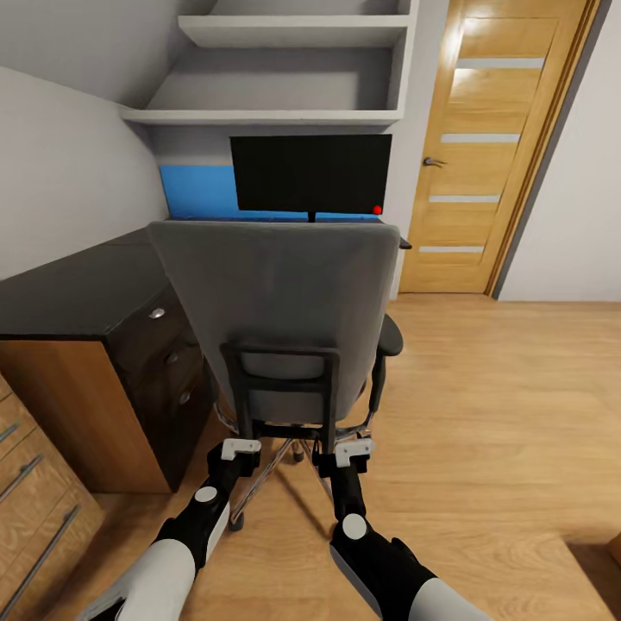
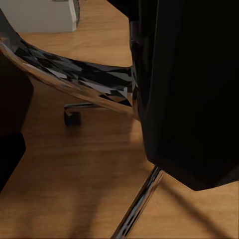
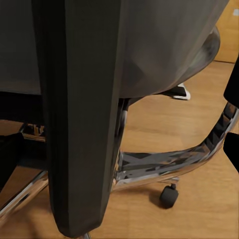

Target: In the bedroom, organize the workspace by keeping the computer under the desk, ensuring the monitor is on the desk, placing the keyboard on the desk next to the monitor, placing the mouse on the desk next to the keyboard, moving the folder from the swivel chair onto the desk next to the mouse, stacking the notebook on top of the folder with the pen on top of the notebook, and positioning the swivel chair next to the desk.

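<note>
The swivel chair (image 1: 276,319), grey upholstered with a tall back, black frame and chrome star base, fills the centre of the frame, its back toward the camera, pulled up to the glossy black tabletop (image 1: 78,289) at left centre. One black monitor (image 1: 310,172) stands above it on a thin stand. Open wooden floor (image 1: 509,414) spreads to the right, up to one wooden door (image 1: 492,147); on the left, dark drawers (image 1: 168,354) with three silver knobs sit close beside the chair. The left gripper (image 1: 238,449) and right gripper (image 1: 354,450) sit at the black back frame's lower corners; whether either grips it, I cannot tell.
</note>
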Robot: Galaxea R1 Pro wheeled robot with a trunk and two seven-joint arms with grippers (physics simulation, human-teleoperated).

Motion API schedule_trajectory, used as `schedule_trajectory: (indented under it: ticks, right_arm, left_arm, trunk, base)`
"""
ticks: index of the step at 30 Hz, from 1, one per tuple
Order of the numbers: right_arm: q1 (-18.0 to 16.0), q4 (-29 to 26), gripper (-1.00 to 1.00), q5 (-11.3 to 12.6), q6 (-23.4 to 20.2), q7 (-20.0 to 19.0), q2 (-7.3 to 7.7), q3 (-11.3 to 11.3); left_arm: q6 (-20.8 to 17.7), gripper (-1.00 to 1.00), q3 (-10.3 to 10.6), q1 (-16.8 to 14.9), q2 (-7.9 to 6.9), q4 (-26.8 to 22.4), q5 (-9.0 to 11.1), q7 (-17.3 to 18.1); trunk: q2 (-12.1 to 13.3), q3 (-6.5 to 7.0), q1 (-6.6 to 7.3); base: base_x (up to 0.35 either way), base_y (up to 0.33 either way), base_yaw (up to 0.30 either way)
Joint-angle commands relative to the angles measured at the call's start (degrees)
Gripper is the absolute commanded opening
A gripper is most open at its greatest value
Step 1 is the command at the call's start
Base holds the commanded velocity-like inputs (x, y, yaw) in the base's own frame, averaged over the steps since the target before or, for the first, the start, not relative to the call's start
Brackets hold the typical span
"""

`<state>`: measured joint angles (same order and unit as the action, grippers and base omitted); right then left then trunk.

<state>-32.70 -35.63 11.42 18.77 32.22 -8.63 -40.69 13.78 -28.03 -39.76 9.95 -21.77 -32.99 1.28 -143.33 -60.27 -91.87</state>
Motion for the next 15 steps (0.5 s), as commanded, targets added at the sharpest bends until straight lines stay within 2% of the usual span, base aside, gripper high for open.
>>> schedule_trajectory:
  ticks: [1, 15]
  right_arm:
    - [-0.1, 0.0, 1.00, 1.1, 0.7, 0.6, 0.07, -0.1]
    - [-0.1, 0.0, 1.00, 1.0, 0.7, 0.6, 0.03, -0.1]
  left_arm:
    - [0.2, 1.00, -1.0, -0.1, 0.05, -0.1, -0.3, -0.1]
    - [0.2, 1.00, -1.0, -0.1, 0.05, -0.1, -0.3, -0.1]
  trunk:
    - [0.0, -0.04, -0.01]
    - [0.0, -0.04, -0.01]
  base:
    - [0.210, 0.000, 0.000]
    - [0.211, 0.000, 0.000]
